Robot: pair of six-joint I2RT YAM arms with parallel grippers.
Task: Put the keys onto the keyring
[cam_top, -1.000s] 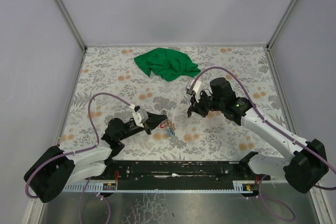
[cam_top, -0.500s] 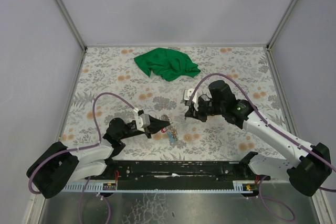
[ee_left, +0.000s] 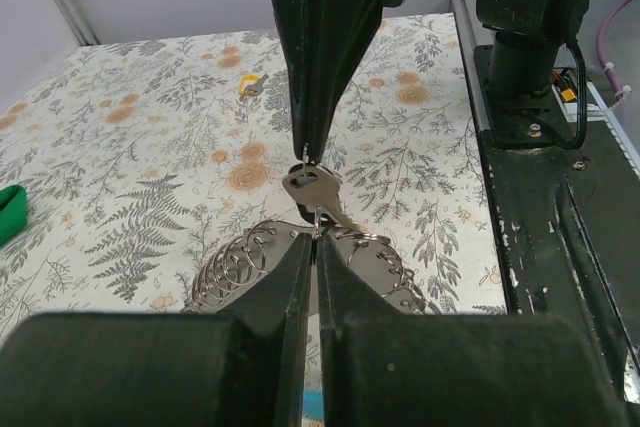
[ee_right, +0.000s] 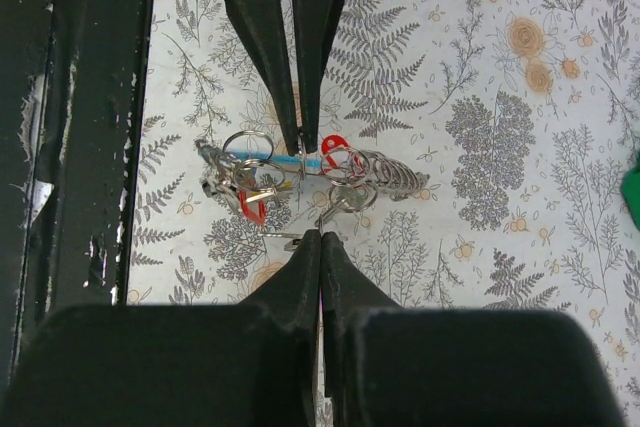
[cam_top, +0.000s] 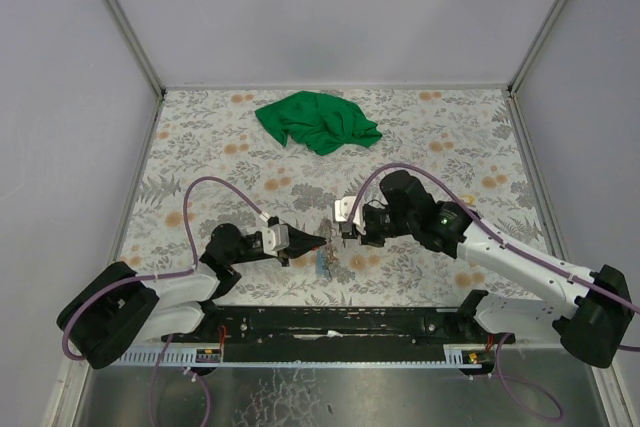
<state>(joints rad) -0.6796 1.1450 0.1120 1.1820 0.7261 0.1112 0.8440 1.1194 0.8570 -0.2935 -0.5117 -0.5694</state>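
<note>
"Your left end effector (ee_left: 314, 239) is pinched shut, its tip just beside one of the keys (ee_left: 312, 187)."

"And the right end effector (ee_left: 305, 152)?"

"Shut as well, its tip at that same key's head from the opposite side. You cannot tell whether either one grips it."

"Where's the keyring (ee_left: 240, 265)?"

"In the air above the desk (cam_top: 200, 147), near side, middle, just beside both tips, with the red tag (ee_right: 335, 150) and blue tag (ee_right: 290, 160). The green cloth (cam_top: 318, 122) lies well apart, far side."
</note>
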